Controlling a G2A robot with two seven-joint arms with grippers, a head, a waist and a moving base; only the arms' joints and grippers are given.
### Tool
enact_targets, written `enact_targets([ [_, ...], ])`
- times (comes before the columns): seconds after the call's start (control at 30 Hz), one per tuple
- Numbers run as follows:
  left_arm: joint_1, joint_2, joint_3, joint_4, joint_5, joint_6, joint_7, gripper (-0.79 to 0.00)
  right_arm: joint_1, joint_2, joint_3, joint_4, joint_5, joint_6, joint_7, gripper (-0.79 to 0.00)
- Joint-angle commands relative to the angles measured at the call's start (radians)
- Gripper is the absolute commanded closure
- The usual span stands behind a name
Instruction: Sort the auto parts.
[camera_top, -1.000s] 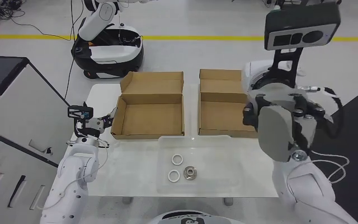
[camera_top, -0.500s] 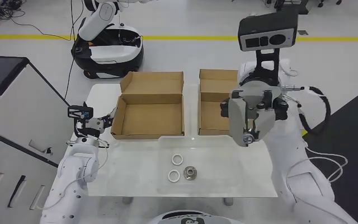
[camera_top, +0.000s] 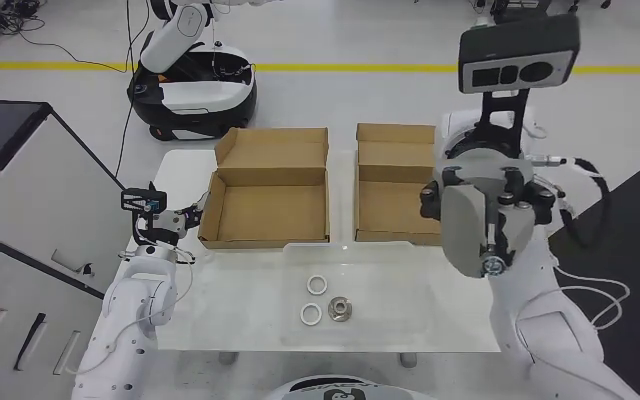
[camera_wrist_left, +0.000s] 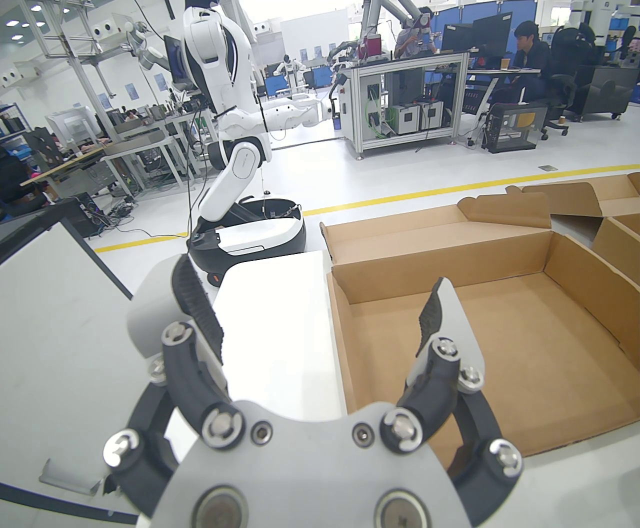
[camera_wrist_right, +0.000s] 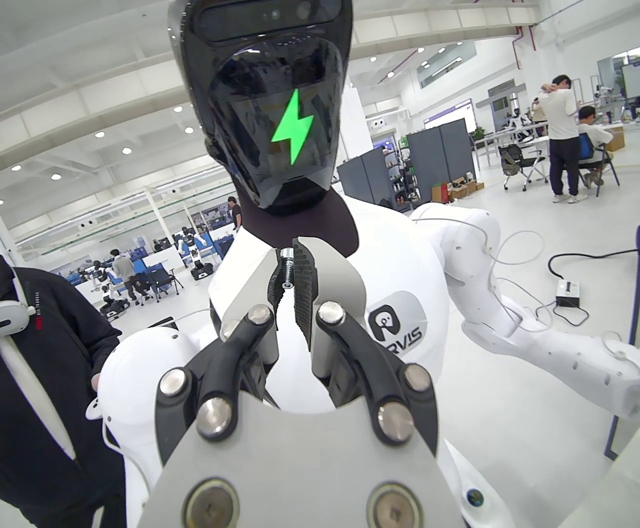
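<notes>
one arm stood raised high, its right gripper pinching a small silvery bolt; left gripper, at nine o'clock of a cardboard box, held its jaws spread.

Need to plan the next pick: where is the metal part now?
In the top view, the metal part lies on the table near its front middle, just right of the nearer white ring.

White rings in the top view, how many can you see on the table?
2. One white ring lies farther from the robot; the other white ring lies nearer, just beside the metal part. None appears hidden.
</notes>
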Motion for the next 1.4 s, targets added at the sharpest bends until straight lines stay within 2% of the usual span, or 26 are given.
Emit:
enact_targets([
  [0.0, 0.000, 0.000, 0.000, 0.000, 0.000, 0.000, 0.000, -0.785, -0.006, -0.003, 0.011, -0.008, 0.024, 0.000, 0.000, 0.000],
  [0.27, 0.000, 0.000, 0.000, 0.000, 0.000, 0.000, 0.000, -0.785, -0.017, -0.017, 0.018, -0.025, 0.029, 0.000, 0.000, 0.000],
  [0.73, 0.000, 0.000, 0.000, 0.000, 0.000, 0.000, 0.000, -0.785, -0.018, -0.018, 0.018, -0.025, 0.028, 0.000, 0.000, 0.000],
  [0.97, 0.000, 0.000, 0.000, 0.000, 0.000, 0.000, 0.000, -0.785, -0.058, 0.002, 0.105, -0.066, -0.132, 0.097, -0.078, 0.000],
  [1.17, 0.000, 0.000, 0.000, 0.000, 0.000, 0.000, 0.000, -0.785, -0.096, 0.035, 0.245, -0.095, -0.269, 0.250, -0.064, 0.000],
  [1.37, 0.000, 0.000, 0.000, 0.000, 0.000, 0.000, 0.000, -0.785, -0.170, 0.069, 0.386, -0.156, -0.373, 0.378, 0.000, 0.000],
])
